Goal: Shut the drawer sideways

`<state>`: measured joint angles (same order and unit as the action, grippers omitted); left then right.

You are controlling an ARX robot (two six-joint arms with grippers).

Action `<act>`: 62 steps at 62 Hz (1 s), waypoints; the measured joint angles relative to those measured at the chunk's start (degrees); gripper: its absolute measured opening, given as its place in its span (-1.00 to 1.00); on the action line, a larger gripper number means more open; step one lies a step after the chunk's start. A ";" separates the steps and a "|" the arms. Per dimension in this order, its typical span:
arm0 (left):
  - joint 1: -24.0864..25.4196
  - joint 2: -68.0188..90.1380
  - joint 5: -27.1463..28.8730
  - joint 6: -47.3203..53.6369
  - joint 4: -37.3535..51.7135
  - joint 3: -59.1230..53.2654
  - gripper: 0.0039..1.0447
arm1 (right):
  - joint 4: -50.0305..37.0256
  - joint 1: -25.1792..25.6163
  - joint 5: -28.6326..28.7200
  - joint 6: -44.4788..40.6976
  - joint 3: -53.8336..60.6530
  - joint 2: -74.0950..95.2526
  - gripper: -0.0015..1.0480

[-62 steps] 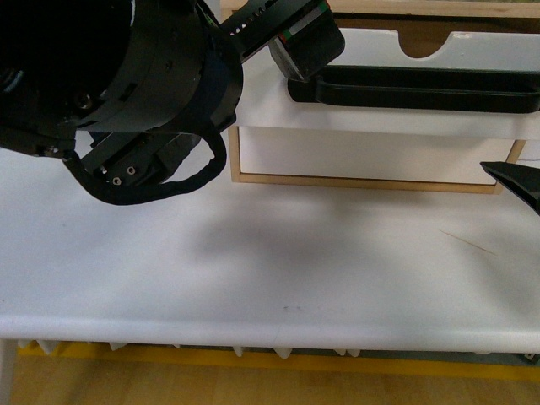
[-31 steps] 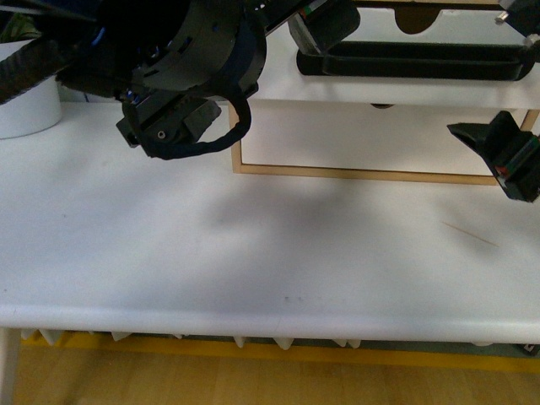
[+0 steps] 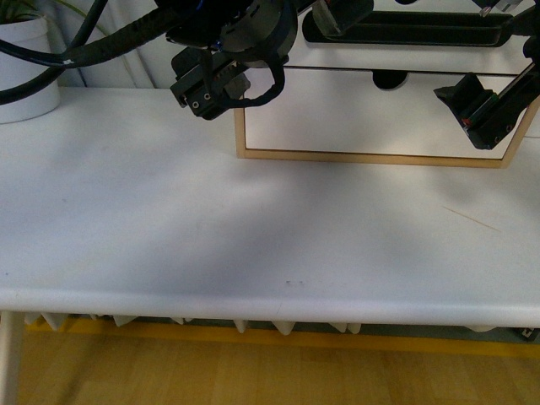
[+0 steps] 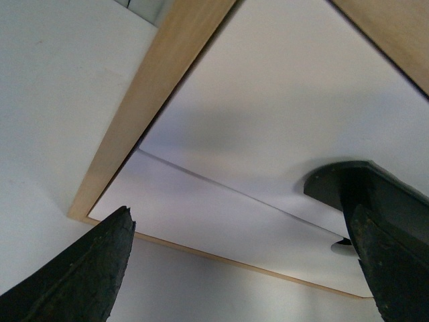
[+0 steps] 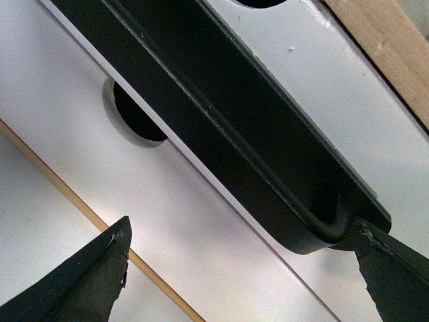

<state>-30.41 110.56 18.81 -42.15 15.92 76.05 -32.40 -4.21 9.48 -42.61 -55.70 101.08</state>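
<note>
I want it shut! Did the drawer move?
Yes. The drawer slid back into the frame; the notch below it now shows.

White desk (image 3: 169, 211), mostly bare. There's a white pot (image 3: 29, 72) at the far left corner with a bit of green leaf (image 3: 12, 10) poking out. A white drawer front (image 3: 337, 118) with a long black handle stands at the back. A thin tan sliver (image 3: 471, 219) lies on the right side; can't tell if it's a stick or a scratch. There's a tiny dark speck (image 3: 294, 283) near the front edge. Wooden floor (image 3: 253, 381) below.
</note>
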 joint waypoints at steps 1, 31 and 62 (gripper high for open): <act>0.04 0.42 -0.13 0.07 -0.15 0.52 0.89 | -0.15 0.11 -0.11 0.02 -0.15 0.26 0.83; 2.99 -6.10 1.75 1.88 2.51 -8.94 0.89 | 0.39 2.47 2.49 2.47 7.15 -7.02 0.83; 13.14 -45.66 8.37 9.16 0.77 -47.06 0.89 | 12.63 7.28 2.29 15.91 33.03 -52.37 0.83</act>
<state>-17.28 64.90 27.18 -32.99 16.69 28.99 -19.77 3.07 11.77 -26.70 -22.68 48.71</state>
